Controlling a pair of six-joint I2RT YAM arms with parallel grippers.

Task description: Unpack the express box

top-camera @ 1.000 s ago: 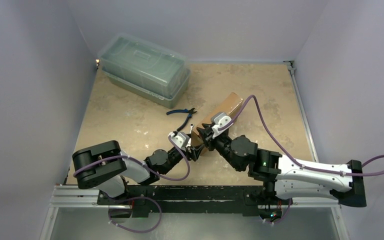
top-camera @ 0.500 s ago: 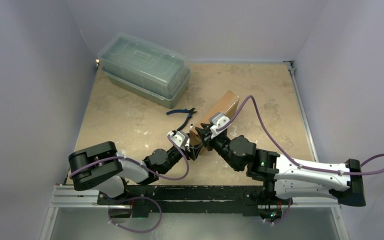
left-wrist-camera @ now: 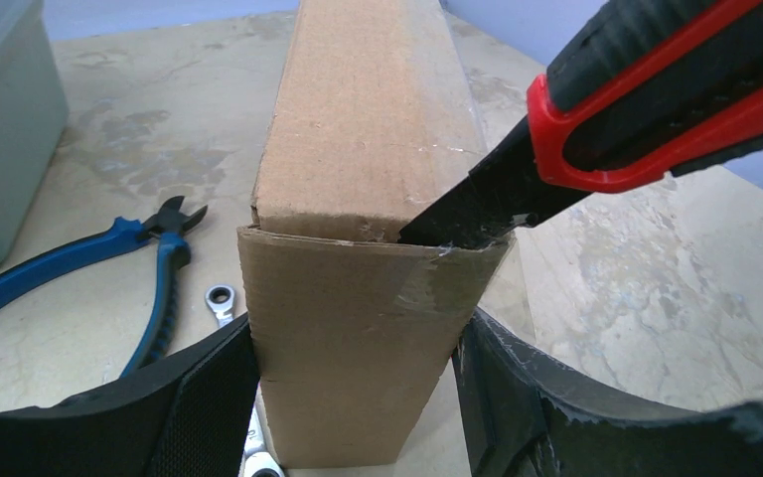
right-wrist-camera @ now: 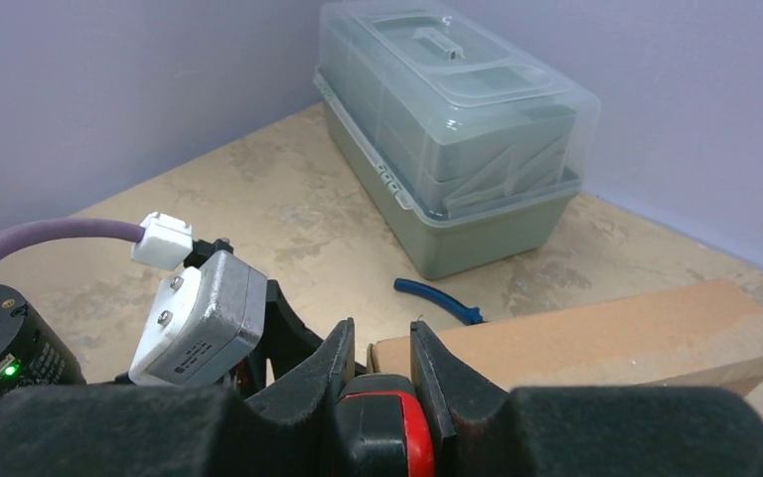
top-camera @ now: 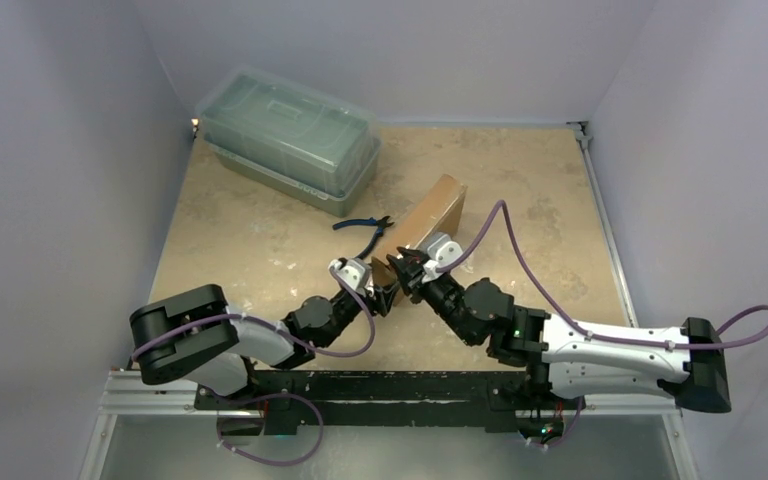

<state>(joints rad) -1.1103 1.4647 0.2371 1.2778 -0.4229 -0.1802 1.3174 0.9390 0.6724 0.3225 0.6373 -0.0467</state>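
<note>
The express box [top-camera: 428, 215] is a plain brown cardboard box standing on its long edge in mid-table. My left gripper [top-camera: 378, 291] is shut on its near end, one finger on each broad face [left-wrist-camera: 353, 397]. My right gripper [top-camera: 407, 268] is shut on a red and black utility knife [right-wrist-camera: 382, 432]. In the left wrist view the knife [left-wrist-camera: 646, 109] comes in from the upper right and its black tip touches the box's taped top near corner. The box also shows in the right wrist view [right-wrist-camera: 606, 333] just beyond the fingers.
A translucent grey-green lidded container [top-camera: 290, 140] stands at the back left. Blue-handled pliers [top-camera: 365, 226] lie left of the box, also in the left wrist view [left-wrist-camera: 109, 263]. A small ratchet wrench [left-wrist-camera: 221, 298] lies by my left finger. Walls enclose three sides.
The box has swung so that its far end points further back and left. My left gripper has shifted slightly left with it, and the knife stays at the box's near end.
</note>
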